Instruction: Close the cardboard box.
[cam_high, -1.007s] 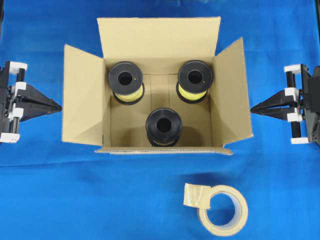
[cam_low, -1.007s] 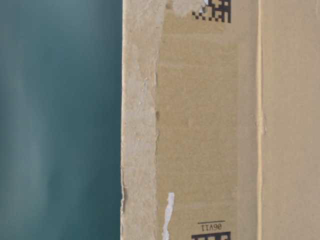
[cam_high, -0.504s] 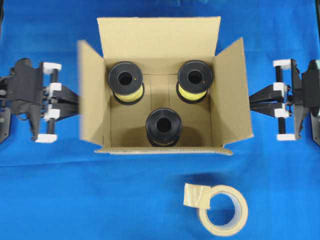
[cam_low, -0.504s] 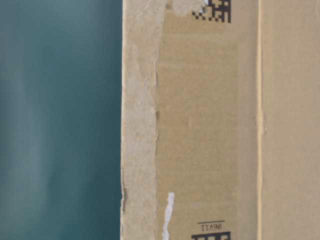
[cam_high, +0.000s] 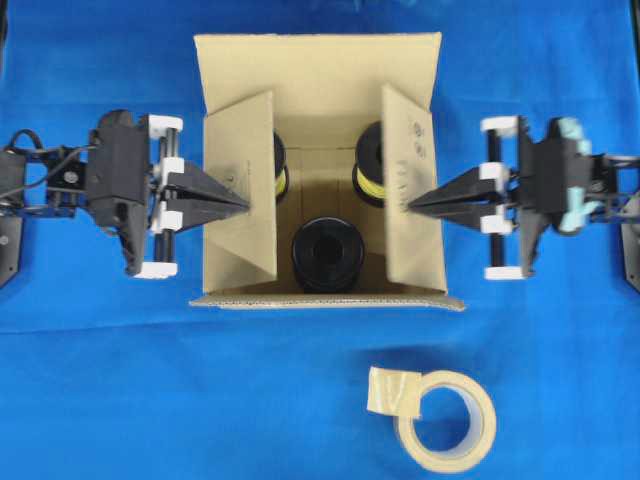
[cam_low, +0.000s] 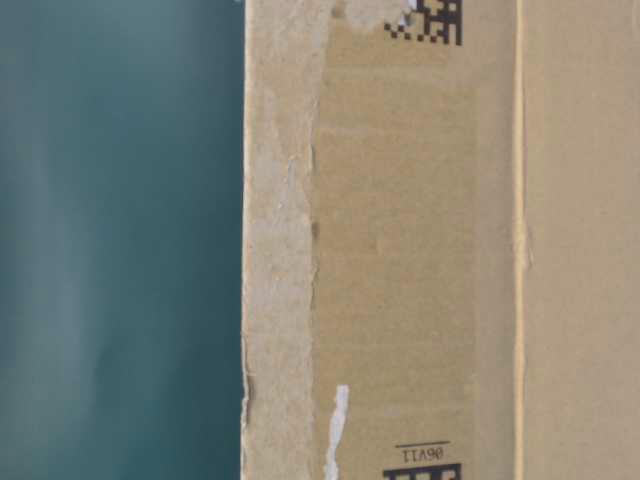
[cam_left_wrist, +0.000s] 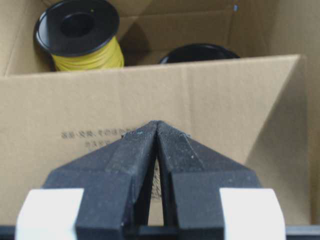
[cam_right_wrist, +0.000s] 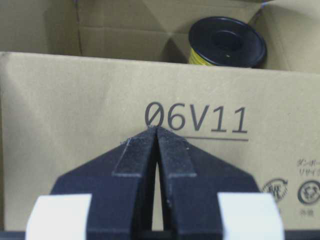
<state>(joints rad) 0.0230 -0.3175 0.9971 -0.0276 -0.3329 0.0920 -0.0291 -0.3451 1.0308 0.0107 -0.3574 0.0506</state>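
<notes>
The cardboard box (cam_high: 318, 75) stands open on the blue cloth, its brown wall filling the table-level view (cam_low: 420, 250). Its left flap (cam_high: 243, 185) and right flap (cam_high: 410, 185) are tipped inward over the opening. My left gripper (cam_high: 246, 203) is shut, tips pressed on the left flap's outer face (cam_left_wrist: 200, 95). My right gripper (cam_high: 408, 204) is shut too, its tips against the right flap printed 06V11 (cam_right_wrist: 196, 119). The back flap stands open and the front flap hangs down. Black spools (cam_high: 327, 253) of yellow wire sit inside.
A beige tape roll (cam_high: 445, 420) with a loose end lies on the blue cloth in front of the box, right of centre. Both arms reach in from the left and right edges of the cloth.
Both grippers have moved inward from the sides and pushed the left and right flaps from spread outward to tilted over the opening. The box and tape roll stayed put.
</notes>
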